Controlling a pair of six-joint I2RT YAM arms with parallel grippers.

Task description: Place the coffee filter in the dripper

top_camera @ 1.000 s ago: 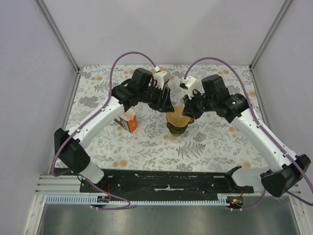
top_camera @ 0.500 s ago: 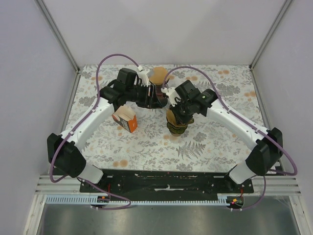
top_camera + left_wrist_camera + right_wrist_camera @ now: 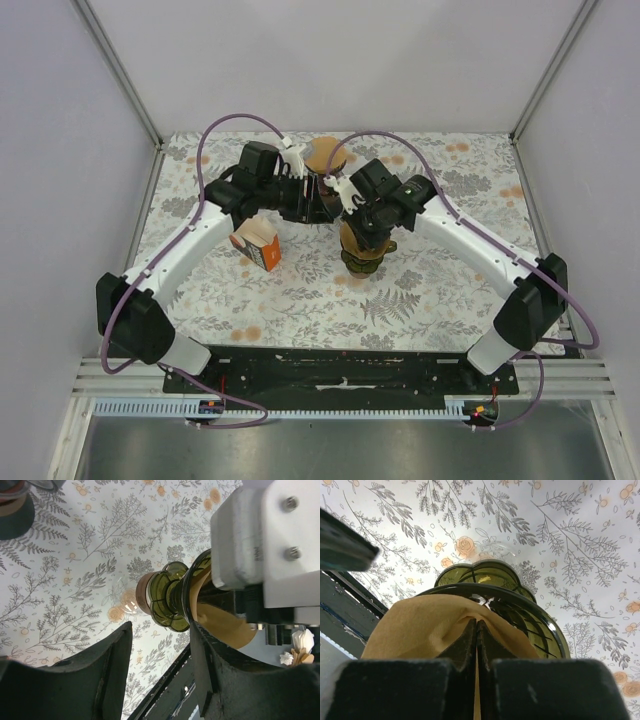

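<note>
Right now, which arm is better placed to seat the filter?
Right. Its jaws are shut on the coffee filter at the dripper rim; the left arm has open jaws, holding nothing.

Two arms on one black base plate (image 3: 340, 372). Left arm (image 3: 190, 245) and right arm (image 3: 470, 245) alike: slim white links between bulky black joints, with big black housings at shoulder and elbow. Carry one purple cable (image 3: 232, 117) in a wide loop over the left and a second purple cable (image 3: 385, 135) arching over the right. Left gripper (image 3: 160, 627) ends in two broad matte-black fingers (image 3: 105, 680), gently curved toward the tips. Right gripper (image 3: 476, 625) ends in flat black pads (image 3: 410, 690) with squared edges. Above it sits a white block (image 3: 250, 535) with rounded corners and two silver screws (image 3: 290, 503) in its face.
</note>
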